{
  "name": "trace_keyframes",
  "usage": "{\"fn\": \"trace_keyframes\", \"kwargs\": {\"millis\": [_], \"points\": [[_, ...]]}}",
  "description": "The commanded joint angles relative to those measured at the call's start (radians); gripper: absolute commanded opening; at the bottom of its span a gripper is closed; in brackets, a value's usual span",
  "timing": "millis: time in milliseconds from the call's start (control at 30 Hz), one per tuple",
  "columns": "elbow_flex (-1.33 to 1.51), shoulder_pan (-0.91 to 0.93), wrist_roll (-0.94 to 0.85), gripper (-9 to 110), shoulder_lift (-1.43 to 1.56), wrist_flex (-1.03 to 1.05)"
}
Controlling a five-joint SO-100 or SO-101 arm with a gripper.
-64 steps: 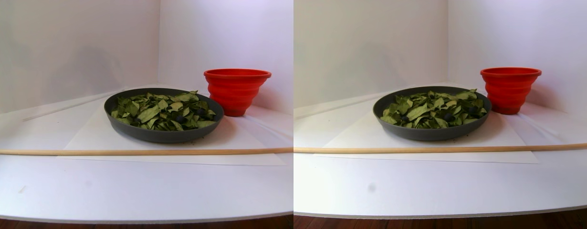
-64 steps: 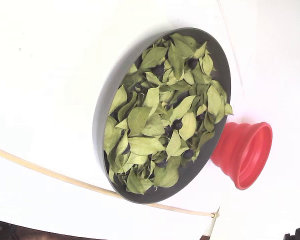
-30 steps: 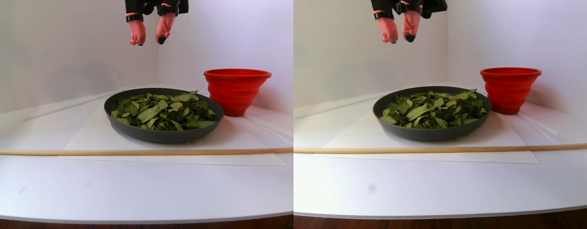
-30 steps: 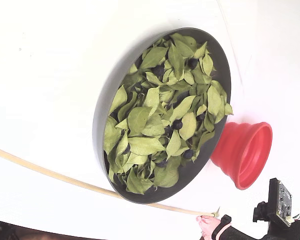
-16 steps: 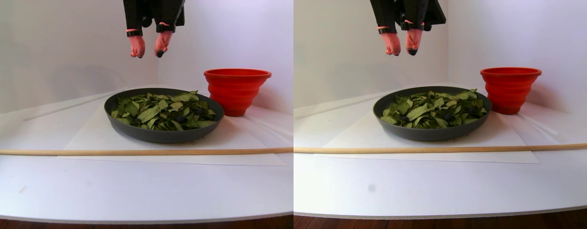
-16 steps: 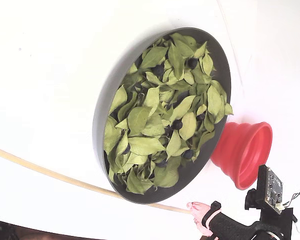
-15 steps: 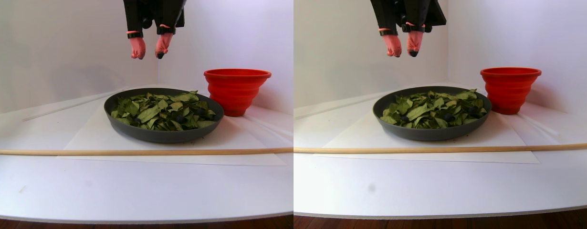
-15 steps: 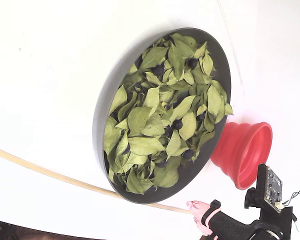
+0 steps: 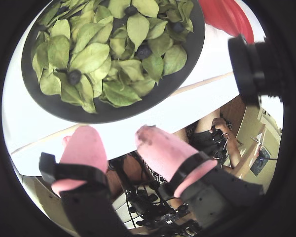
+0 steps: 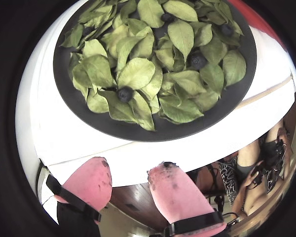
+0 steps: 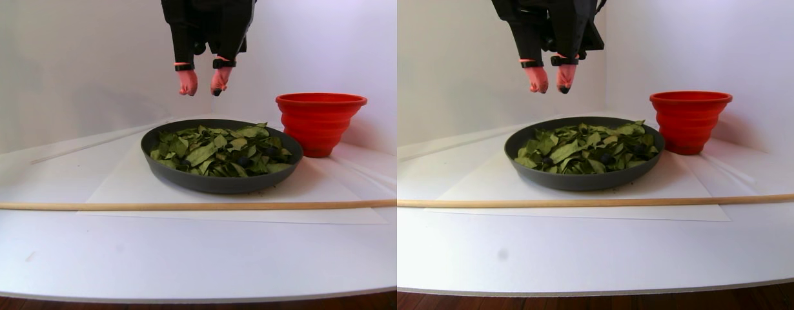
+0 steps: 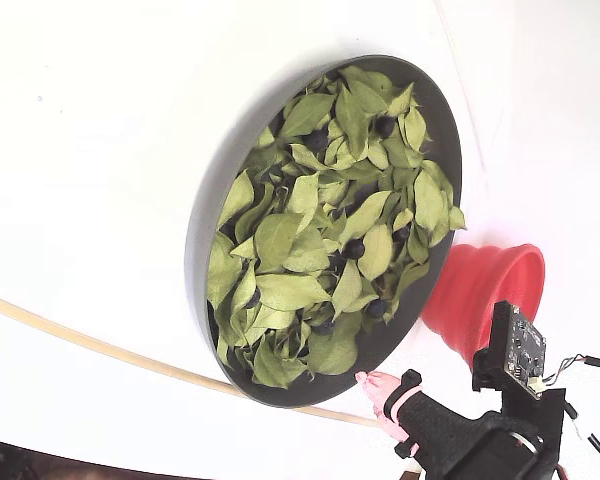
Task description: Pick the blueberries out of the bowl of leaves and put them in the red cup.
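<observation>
Since a second ago the gripper (image 11: 200,92) is lowered toward the bowl (image 11: 221,183), jaws parted and empty (approach only); the blueberries (image 10: 125,94) are seen among leaves (image 10: 135,73), frame centre, none picked.

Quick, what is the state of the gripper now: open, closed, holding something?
Gripper: open, holding nothing, above the bowl.

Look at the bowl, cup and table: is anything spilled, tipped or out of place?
Nothing stands out. The leaves and berries all lie inside the bowl, the cup stands upright beside it, and the open, empty claw hangs above the bowl's near edge.
</observation>
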Motion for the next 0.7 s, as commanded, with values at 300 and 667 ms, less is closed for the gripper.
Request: {"fn": "trace_keyframes", "kwargs": {"millis": [300, 667], "points": [[-0.003, -0.003, -0.009, 15, -0.101, -0.12], [-0.012, -0.012, -0.018, 15, -0.195, -0.196]]}}
